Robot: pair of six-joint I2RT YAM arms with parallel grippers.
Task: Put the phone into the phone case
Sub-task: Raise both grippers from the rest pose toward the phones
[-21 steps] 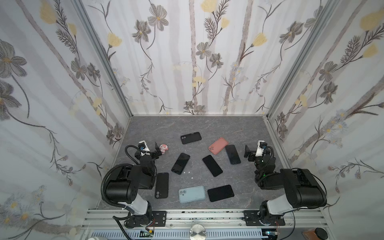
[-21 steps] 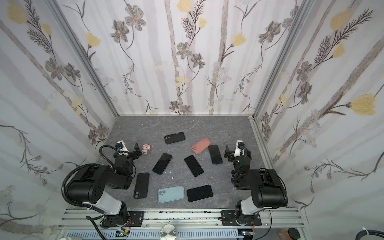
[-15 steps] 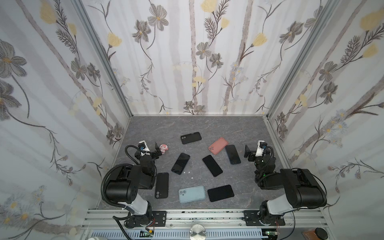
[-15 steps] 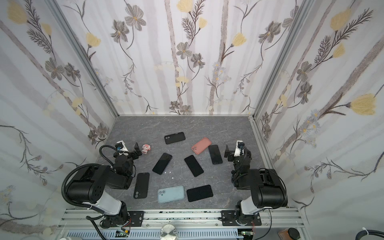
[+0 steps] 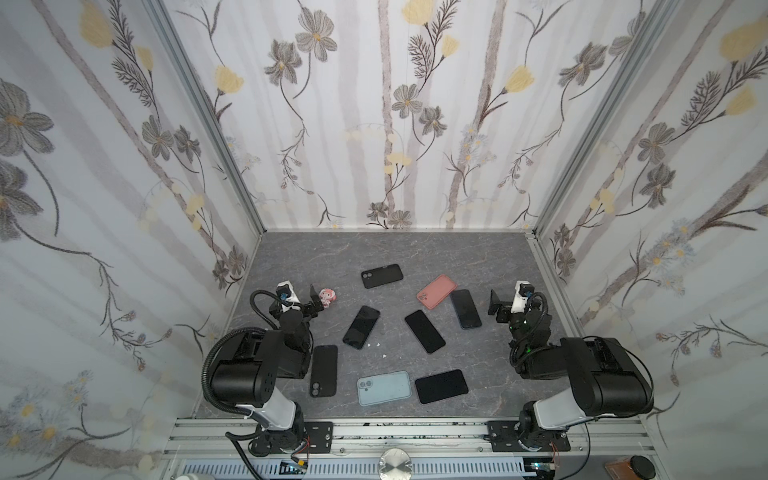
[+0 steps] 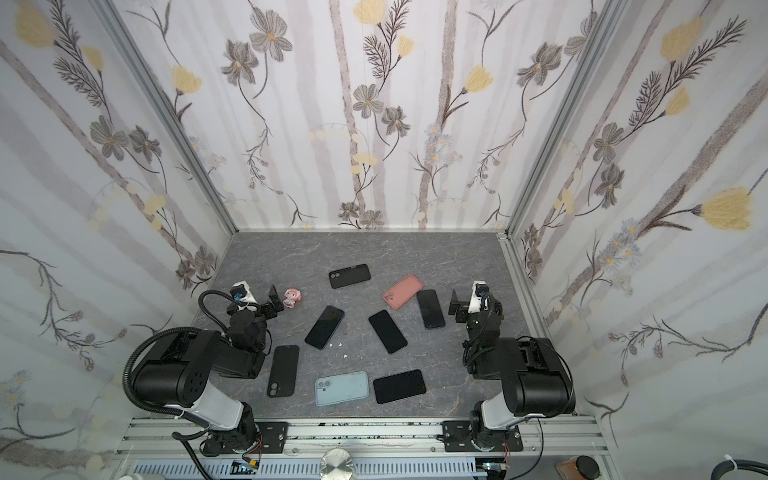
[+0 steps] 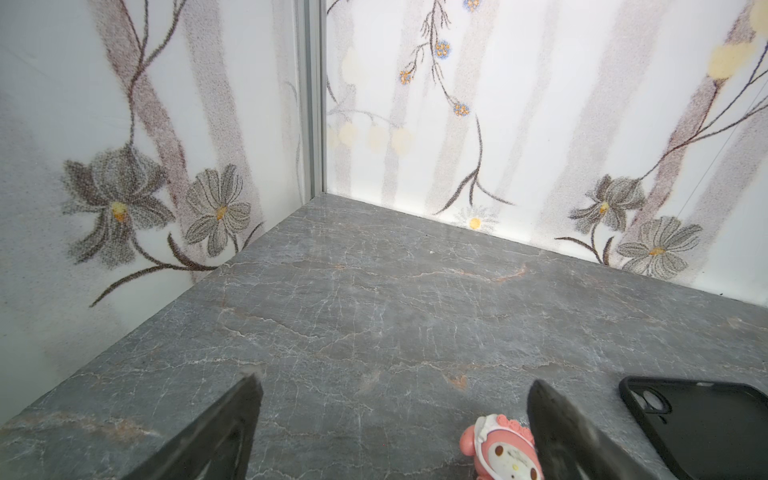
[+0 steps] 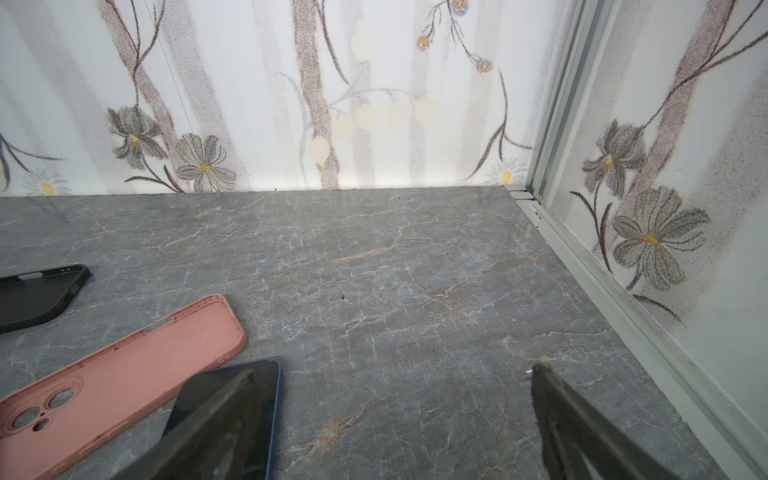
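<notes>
Wrist views: left end effector (image 7: 395, 379), right end effector (image 8: 391, 370) spread; open tabletop (image 7: 374, 291) ahead.

Pink case (image 5: 436, 291), grey marbled table (image 5: 415, 249), floral-patterned walls (image 5: 374, 124), phone (image 8: 268, 386) seemingly blue-edged

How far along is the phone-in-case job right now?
Nothing looks done: the pink case looks empty, with a dark phone lying beside it. Nothing is in hand: the left gripper and right gripper are open and empty. Left to do: pick up a phone and seat it in a case.
</notes>
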